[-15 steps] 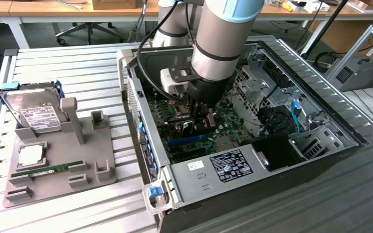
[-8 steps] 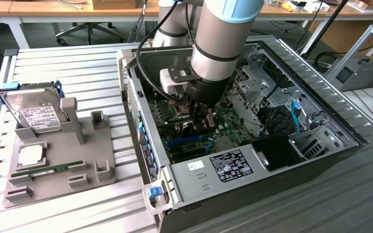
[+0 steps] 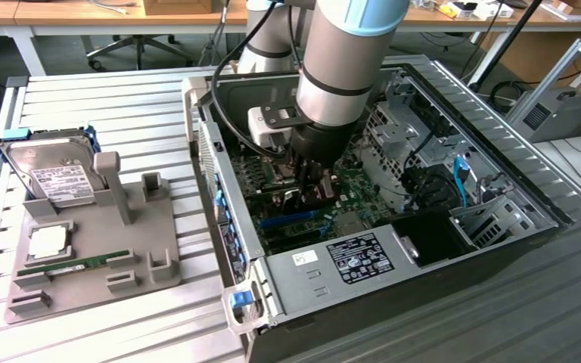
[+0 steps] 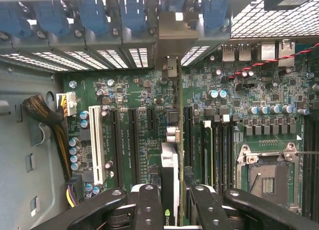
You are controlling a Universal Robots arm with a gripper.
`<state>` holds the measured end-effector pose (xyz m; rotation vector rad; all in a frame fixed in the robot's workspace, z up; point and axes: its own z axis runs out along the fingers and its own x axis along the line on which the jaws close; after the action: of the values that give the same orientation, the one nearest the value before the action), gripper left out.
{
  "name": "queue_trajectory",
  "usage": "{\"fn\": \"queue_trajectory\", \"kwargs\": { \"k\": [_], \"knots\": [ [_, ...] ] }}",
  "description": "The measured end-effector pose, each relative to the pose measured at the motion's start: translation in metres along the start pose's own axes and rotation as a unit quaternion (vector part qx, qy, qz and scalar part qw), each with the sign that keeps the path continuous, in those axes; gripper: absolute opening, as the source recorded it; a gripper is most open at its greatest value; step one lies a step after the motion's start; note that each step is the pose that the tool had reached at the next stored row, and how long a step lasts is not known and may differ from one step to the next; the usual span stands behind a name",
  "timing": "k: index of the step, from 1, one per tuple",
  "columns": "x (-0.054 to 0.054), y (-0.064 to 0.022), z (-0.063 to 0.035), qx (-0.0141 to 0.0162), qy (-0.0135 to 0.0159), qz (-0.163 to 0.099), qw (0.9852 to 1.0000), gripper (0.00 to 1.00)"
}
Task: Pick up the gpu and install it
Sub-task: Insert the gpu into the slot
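**Installation step, card at the slot.** The end effector [image 4: 174,190] reaches down inside the open computer case [image 3: 532,189], which stands on the slatted table [image 3: 99,98]. Its two black fingers [image 4: 149,205] are closed on the gpu [image 4: 170,165], one on each face of the card.

**Position of the gpu.** It stands on edge inside the case, square to the motherboard [image 4: 134,95] and in line with the long black expansion slots just beside the white slot [image 4: 97,148]. Its pale metal end bracket [image 4: 172,31] reaches the case's rear wall, between the vented slot covers [image 4: 94,56] and beneath the row of blue latches [image 4: 94,13]. Whether the card edge has entered a slot cannot be told.

**Step in hand (judged).** The pick-up is done and the work is at insertion. Seating calls for the card to be kept upright and parallel to the slot, with the bracket lined up in its opening in the case wall and any pressure straight toward the board.

**Appearance.** The gpu is seen edge-on. It is a thin dark board carrying a pale silver block with a small green logo near the grip.
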<state>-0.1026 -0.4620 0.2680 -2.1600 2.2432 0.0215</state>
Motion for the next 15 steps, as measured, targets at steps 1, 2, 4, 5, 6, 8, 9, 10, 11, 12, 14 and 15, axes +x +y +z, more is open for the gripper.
{"fn": "queue_trajectory", "kwargs": {
  "k": [1, 2, 4, 5, 6, 8, 9, 10, 11, 12, 14, 15],
  "knots": [
    [0.0000, 0.0000, 0.0001, 0.0000, 0.0000, 0.000, 1.0000, 0.27],
    [0.0000, 0.0000, 0.0001, 0.0000, 0.0000, 0.000, 1.0000, 0.27],
    [0.0000, 0.0000, 0.0002, 0.0000, 0.0001, 0.000, 1.0000, 0.27],
    [0.0000, 0.0001, 0.0003, 0.0000, 0.0000, 0.000, 1.0000, 0.27],
    [-0.0001, 0.0001, 0.0003, 0.0000, 0.0000, 0.000, 1.0000, 0.27],
    [-0.0001, 0.0001, 0.0003, 0.0000, 0.0000, 0.000, 1.0000, 0.27],
    [-0.0001, 0.0004, 0.0003, 0.0000, 0.0000, 0.000, 1.0000, 0.27],
    [-0.0002, 0.0008, 0.0003, 0.0000, 0.0000, 0.001, 1.0000, 0.27],
    [-0.0002, 0.0014, 0.0003, 0.0000, 0.0000, 0.001, 1.0000, 0.27],
    [-0.0002, 0.0023, 0.0003, 0.0000, 0.0000, 0.002, 1.0000, 0.27],
    [-0.0001, 0.0034, 0.0003, 0.0001, 0.0000, 0.003, 1.0000, 0.27],
    [-0.0001, 0.0040, 0.0003, 0.0001, 0.0000, 0.004, 1.0000, 0.27]
  ]
}}
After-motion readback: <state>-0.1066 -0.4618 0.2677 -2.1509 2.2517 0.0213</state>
